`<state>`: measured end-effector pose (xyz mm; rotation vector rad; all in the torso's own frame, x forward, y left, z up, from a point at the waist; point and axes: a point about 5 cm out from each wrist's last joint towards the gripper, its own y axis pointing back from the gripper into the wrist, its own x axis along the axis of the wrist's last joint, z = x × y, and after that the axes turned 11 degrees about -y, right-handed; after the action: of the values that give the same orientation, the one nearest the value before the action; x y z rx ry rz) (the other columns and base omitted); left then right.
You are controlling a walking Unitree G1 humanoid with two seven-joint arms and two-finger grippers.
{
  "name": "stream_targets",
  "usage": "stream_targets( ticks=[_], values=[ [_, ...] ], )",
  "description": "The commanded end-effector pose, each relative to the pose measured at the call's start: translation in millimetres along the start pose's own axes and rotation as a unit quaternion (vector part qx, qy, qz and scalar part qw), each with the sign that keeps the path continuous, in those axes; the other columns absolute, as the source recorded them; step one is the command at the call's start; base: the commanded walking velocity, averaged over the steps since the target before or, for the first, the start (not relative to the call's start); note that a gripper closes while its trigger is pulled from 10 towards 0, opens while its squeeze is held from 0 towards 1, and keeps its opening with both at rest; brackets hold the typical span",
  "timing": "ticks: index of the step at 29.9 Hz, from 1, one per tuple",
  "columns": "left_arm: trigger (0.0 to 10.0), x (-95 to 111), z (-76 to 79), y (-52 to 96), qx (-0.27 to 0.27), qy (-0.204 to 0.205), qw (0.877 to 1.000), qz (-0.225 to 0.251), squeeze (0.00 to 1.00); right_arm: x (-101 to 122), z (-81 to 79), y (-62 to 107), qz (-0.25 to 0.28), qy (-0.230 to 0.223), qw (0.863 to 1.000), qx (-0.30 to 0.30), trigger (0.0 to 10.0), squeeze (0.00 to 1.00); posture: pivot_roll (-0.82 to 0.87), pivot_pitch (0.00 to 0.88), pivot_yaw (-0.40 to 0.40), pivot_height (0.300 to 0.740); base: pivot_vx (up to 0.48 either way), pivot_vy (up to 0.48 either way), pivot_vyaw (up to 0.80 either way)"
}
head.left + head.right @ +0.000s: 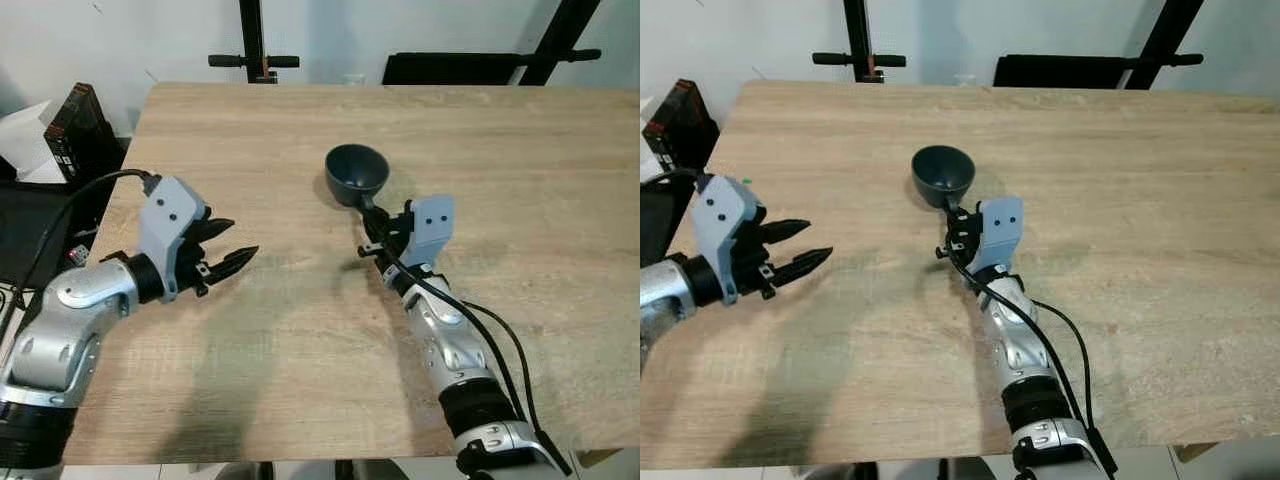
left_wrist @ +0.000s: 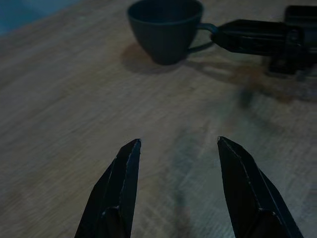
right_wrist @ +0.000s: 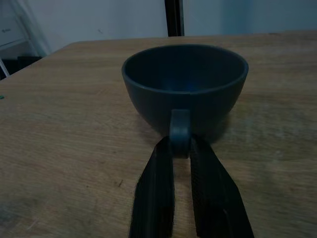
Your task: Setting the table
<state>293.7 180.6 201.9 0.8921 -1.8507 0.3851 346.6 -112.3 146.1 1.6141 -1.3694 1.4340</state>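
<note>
A wooden counter [image 1: 500,140] spans the frame. At centre left, the left gripper [image 1: 222,253] hovers over it with fingers spread wide, holding nothing. At centre, the right gripper [image 3: 181,146] has its fingers pinched closed on the handle of a dark grey cup [image 1: 356,173], which stands upright on the counter, upper centre.

Counter [image 1: 500,130]: right edge and near corners cut by the frame. Black stand [image 1: 255,40] at top centre: upper part cut off, base hidden behind the counter. Box [image 1: 75,125] at upper left: label too small to read. Cup [image 3: 184,87]: lower handle hidden between right gripper [image 3: 181,148] fingers. Left gripper [image 2: 178,148]: finger bases cut off at bottom.
</note>
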Motion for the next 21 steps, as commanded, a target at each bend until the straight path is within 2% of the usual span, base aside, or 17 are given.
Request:
stream_targets(
  ticks=[1,10,11,12,13,17,20,21],
  values=[
    [10.0,-2.2,6.9,-1.3,-0.009,-0.006,1.0,-0.002,0.3,6.0,-2.9,-2.1,0.017,0.007,1.0,0.004,10.0,1.0,-0.02,0.126,0.058,0.74,0.0,0.0,0.0],
    [10.0,-3.5,9.5,-2.3,-0.013,-0.002,1.0,0.0,0.3,13.1,-4.8,-2.2,0.038,0.013,0.999,0.009,10.0,1.0,-0.02,0.125,0.052,0.74,0.0,0.0,0.0],
    [10.0,-3.5,9.6,-2.4,-0.013,-0.001,1.0,0.002,0.3,14.7,-4.4,0.2,0.041,0.012,0.999,0.008,10.0,0.4,-0.03,0.125,0.049,0.74,0.0,0.0,0.0],
    [10.0,-3.5,9.7,-2.6,-0.012,0.0,1.0,0.003,0.3,15.8,-4.1,1.9,0.043,0.012,0.999,0.007,10.0,0.4,-0.03,0.125,0.049,0.74,0.0,0.0,0.0],
    [10.0,-3.3,10.3,-2.8,-0.011,0.001,1.0,0.004,0.3,18.5,-2.9,6.2,0.049,0.011,0.999,0.002,10.0,0.0,-0.03,0.125,0.047,0.74,0.0,0.0,0.0],
    [10.0,-1.4,13.1,-3.9,-0.009,0.011,1.0,0.012,0.3,26.7,0.0,19.8,0.067,0.012,0.998,-0.012,10.0,0.0,-0.03,0.126,0.046,0.74,0.0,0.0,0.0],
    [10.0,-0.1,17.4,-5.4,0.005,0.023,1.0,0.017,0.3,38.2,1.5,42.7,0.088,0.008,0.995,-0.035,10.0,0.0,-0.05,0.128,0.056,0.74,0.0,0.0,0.0],
    [10.0,-0.1,17.4,-5.4,0.005,0.023,1.0,0.017,0.3,38.2,1.5,42.7,0.088,0.008,0.995,-0.035,10.0,0.0,-0.05,0.128,0.056,0.74,0.0,0.0,0.0]
  ],
)
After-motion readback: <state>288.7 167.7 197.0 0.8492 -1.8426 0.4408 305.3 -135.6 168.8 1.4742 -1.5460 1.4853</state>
